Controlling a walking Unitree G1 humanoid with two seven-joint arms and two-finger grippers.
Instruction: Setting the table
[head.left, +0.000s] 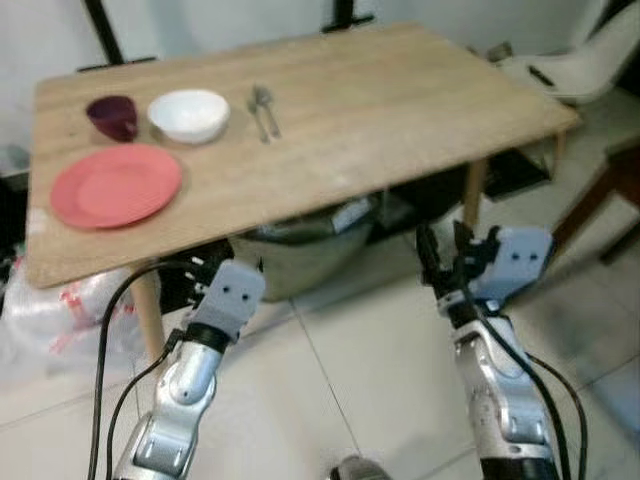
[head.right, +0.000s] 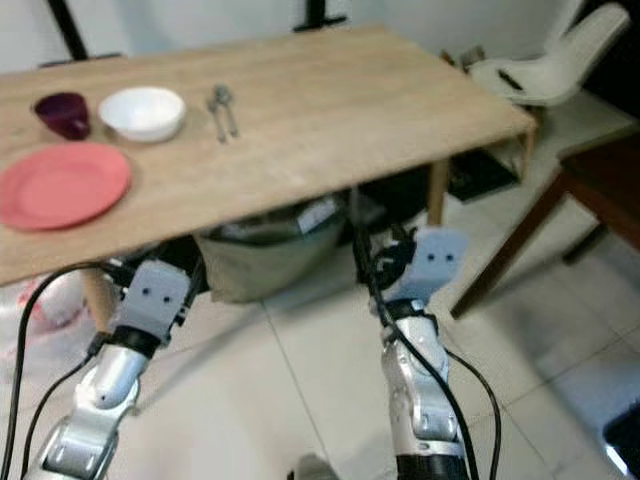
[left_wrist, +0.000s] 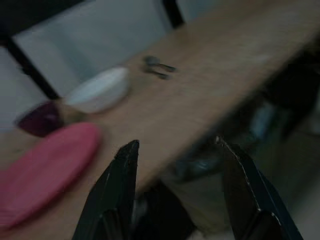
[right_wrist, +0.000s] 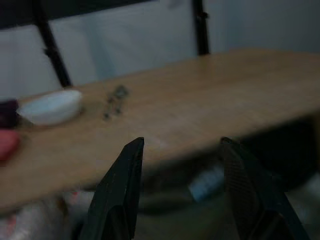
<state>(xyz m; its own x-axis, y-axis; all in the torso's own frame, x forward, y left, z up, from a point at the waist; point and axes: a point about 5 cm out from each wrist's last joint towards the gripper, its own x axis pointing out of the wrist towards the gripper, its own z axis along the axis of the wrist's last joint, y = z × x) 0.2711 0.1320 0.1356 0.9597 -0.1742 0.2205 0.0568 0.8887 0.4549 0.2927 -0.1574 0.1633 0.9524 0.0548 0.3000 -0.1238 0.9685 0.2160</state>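
Upper left on the light wooden table (head.left: 400, 110), a red round plate (head.left: 116, 185), white bowl (head.left: 189, 115), dark purple cup (head.left: 112, 117) and metal cutlery (head.left: 264, 110) cluster, while left gripper (left_wrist: 177, 150) and right gripper (right_wrist: 182, 147) hang spread apart and empty below its near edge.

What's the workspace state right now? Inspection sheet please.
Surface: wooden table, mostly bare on the robot's right half.
Job's things: red plate near the front left edge; white bowl behind it; dark purple cup left of the bowl; cutlery right of the bowl, blurred.
Clutter: nothing seen on the table; a dark bin or bag under it.
Grippers: left end effector and right end effector both open, empty, low in front of the table edge.
Cables: black cables along the left arm, more on the right arm.
Surroundings: tiled floor, white chair, plastic bag.
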